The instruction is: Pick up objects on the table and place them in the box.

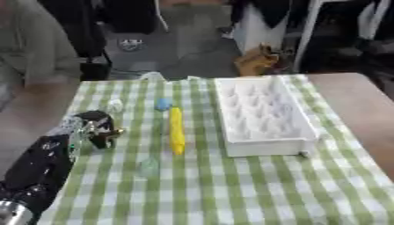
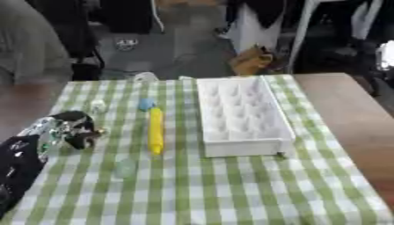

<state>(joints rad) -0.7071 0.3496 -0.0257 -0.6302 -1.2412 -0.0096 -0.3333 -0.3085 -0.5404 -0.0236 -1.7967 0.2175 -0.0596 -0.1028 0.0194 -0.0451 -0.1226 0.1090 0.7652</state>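
Green-and-white checked cloth covers the desk (image 1: 231,193), and on it the white box (image 1: 264,115) lies lengthwise toward the right, its moulded inside showing nothing put in yet as far as I can see. So the job looks barely begun. Left of the box, just beside it but not touching, lies a long yellow piece (image 1: 177,130), pointing away from the robot, with a small blue piece (image 1: 162,104) at its far tip. Nearer the robot sits a pale greenish, see-through lump (image 1: 148,166), and a small whitish one (image 1: 114,105) lies further off toward the left edge; I can't say what either is. The left robot hand (image 1: 94,128) comes in from the lower left and hangs over the cloth near the left edge, well apart from the box. Its dark fingers look curled, and something shiny shows at the wrist side, but whether it grips anything I cannot tell from where the view is soft. The right robot hand only just shows at the right edge of the right eye's view. By my reckoning all the visible pieces are left to move: yellow, blue, greenish and whitish, each needing a pick and a carry rightward over the box wall.
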